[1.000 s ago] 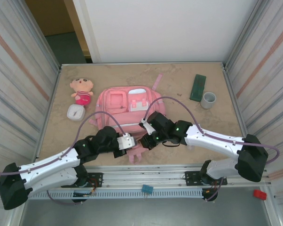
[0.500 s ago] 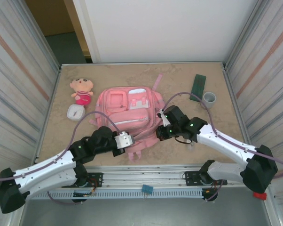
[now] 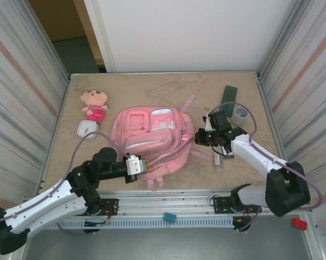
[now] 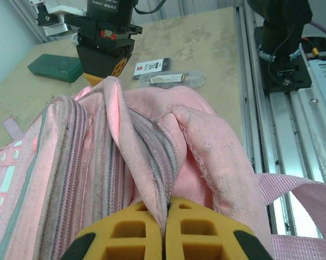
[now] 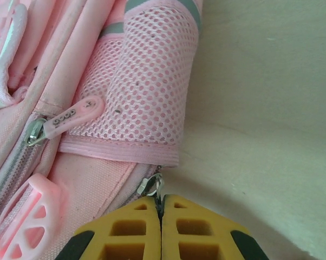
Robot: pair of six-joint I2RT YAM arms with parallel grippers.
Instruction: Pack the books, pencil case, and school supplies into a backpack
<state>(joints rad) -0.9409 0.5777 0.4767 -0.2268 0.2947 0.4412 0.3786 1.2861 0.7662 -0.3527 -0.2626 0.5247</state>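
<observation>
Centre frame, top view: backpack, pink, lying flat. Left gripper pinched tight on a fabric fold at its lower edge (beside the zip). Right gripper clamped on a metal zip pull at its right side. Pencil case, upper right, well apart.

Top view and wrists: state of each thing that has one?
backpack: front up on table
left gripper: jaws shut on backpack fabric
right gripper: jaws shut on zip pull
pencil case: flat on table, unpacked
black card: flat on table, unpacked
white tube: flat on table, unpacked
plush doll: lying face up
</observation>
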